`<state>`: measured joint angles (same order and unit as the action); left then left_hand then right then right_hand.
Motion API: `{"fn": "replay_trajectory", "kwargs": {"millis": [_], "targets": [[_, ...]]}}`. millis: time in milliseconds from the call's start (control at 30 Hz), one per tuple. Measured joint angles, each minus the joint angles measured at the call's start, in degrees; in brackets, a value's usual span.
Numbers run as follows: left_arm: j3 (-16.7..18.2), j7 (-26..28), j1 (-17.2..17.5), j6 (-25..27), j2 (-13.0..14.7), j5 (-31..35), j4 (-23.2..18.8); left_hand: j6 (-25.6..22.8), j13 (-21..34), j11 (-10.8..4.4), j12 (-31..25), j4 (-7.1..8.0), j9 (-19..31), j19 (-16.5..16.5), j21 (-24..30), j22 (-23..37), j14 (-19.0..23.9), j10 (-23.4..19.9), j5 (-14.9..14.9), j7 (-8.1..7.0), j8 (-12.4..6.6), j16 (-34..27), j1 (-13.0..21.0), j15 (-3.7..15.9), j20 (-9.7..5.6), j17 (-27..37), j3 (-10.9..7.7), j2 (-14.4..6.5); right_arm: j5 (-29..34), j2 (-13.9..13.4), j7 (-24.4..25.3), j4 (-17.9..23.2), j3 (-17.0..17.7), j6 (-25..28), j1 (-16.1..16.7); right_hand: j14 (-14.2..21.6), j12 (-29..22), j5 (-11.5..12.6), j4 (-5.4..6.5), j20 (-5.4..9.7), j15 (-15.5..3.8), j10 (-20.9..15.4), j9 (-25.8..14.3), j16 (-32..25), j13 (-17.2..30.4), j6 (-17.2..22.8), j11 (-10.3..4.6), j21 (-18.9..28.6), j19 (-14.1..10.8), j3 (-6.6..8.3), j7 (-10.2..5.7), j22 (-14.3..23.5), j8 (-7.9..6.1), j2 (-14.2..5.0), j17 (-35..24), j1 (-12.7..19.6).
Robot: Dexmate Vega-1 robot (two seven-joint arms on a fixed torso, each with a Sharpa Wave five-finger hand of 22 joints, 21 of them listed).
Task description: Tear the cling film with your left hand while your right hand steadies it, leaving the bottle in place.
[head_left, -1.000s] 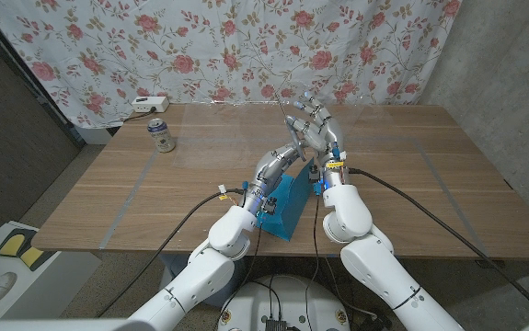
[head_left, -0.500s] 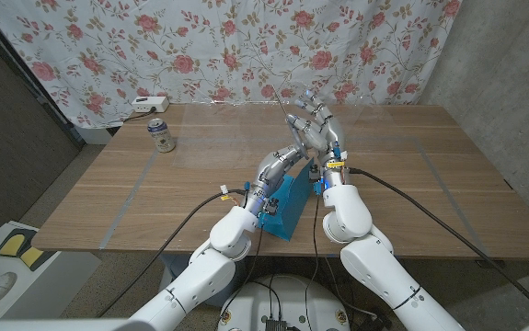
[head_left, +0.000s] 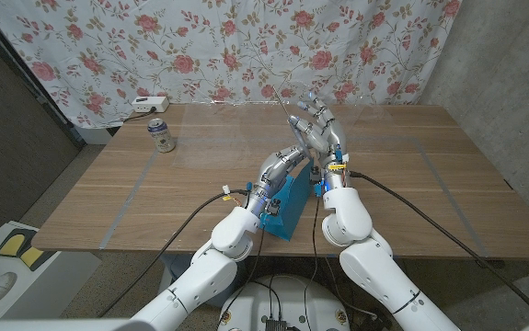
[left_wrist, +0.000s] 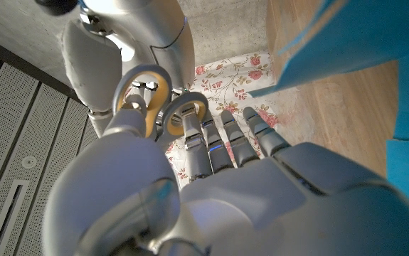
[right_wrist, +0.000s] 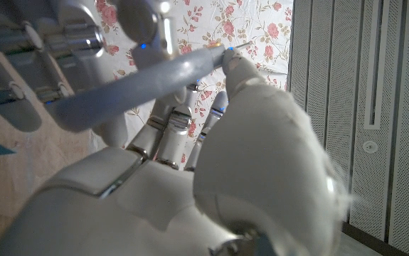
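Socket block (head_left: 149,102), white, one, at the table's (head_left: 108,198) far left edge below the floral curtain (head_left: 200,46). Just nearer, one can (head_left: 161,135), upright, alone, well apart from both hands.

Toward the middle, left hand (head_left: 293,153) raised off the wood at the end of a forearm slanting up from the near left. Meets the right hand above the table's centre. Seen from the left wrist (left_wrist: 261,192): fingers (left_wrist: 225,142) reach out fairly straight and side by side, with the two ring-shaped handles of a pair of scissors close together beside them. Cannot tell whether the hand grips those handles, so cannot tell grasping or released.

Under the left forearm, one blue box (head_left: 287,207) on the near part of the table, long axis running from the near edge toward the far side and leaning slightly right.

Rightmost, right hand (head_left: 324,136), raised likewise, touching or just beside the left. Seen from the right wrist (right_wrist: 190,185): fingers (right_wrist: 168,135) extend together, thumb (right_wrist: 261,121) arches over them and pinches the pair of scissors, seen edge-on. Lies long across the fingers, far end reaching to the left hand's fingertips (right_wrist: 19,71). Held in the air above the table's middle, beyond the box.
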<state>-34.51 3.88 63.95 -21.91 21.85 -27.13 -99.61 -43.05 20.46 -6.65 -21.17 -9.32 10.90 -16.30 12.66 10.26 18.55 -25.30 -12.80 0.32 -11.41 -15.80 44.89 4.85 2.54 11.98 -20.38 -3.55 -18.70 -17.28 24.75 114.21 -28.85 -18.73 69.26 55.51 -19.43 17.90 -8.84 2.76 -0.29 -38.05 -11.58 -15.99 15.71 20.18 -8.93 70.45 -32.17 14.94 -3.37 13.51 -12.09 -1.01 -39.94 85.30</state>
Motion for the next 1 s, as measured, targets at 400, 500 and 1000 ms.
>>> {"fn": "replay_trajectory", "kwargs": {"millis": [400,500,1000], "targets": [[0.0,0.4,0.6,-0.3,-0.1,0.2,-0.2,1.2,0.2,0.11,0.4,0.25,0.0,0.0,-0.3,0.0,-0.9,1.2,0.0,-0.02,0.41,0.0,0.0,-0.04,0.01,0.2,0.25,0.0,1.0,0.4,0.9,0.0,-0.6,-0.8,0.5,0.0,0.0,0.0,0.00,-0.02,0.00,0.0,0.0,-0.2,0.0,0.0,0.01,0.4,0.4,0.00,0.00,-0.4,0.00,0.01,-0.3,0.0],[0.0,0.6,0.7,-0.3,-0.1,0.3,-0.3,1.3,0.4,0.51,0.8,0.49,0.0,0.0,-0.5,0.0,-1.1,1.6,0.0,0.08,0.41,0.0,0.0,-0.26,0.01,0.2,0.49,0.0,1.6,0.4,1.4,0.0,-1.0,-1.1,0.5,0.0,0.0,0.0,0.00,-0.12,0.00,-0.2,0.0,-0.2,0.0,0.1,-0.21,0.4,0.5,-0.01,-0.12,-0.5,0.00,0.02,-0.3,0.0],[-0.1,1.1,0.8,-0.8,-0.8,0.4,0.0,0.8,0.4,0.15,0.4,0.25,0.0,-0.6,-0.5,0.0,-0.1,-1.2,0.0,-0.22,0.32,0.0,0.5,0.43,-0.16,0.1,0.73,0.1,3.1,0.3,3.5,-0.3,-2.6,-1.9,0.5,0.0,0.0,0.0,-0.25,-0.30,-0.01,-0.4,0.0,-0.2,0.0,0.3,-0.40,0.8,0.7,0.24,-0.30,-0.9,0.00,0.03,-0.2,0.0]]}}
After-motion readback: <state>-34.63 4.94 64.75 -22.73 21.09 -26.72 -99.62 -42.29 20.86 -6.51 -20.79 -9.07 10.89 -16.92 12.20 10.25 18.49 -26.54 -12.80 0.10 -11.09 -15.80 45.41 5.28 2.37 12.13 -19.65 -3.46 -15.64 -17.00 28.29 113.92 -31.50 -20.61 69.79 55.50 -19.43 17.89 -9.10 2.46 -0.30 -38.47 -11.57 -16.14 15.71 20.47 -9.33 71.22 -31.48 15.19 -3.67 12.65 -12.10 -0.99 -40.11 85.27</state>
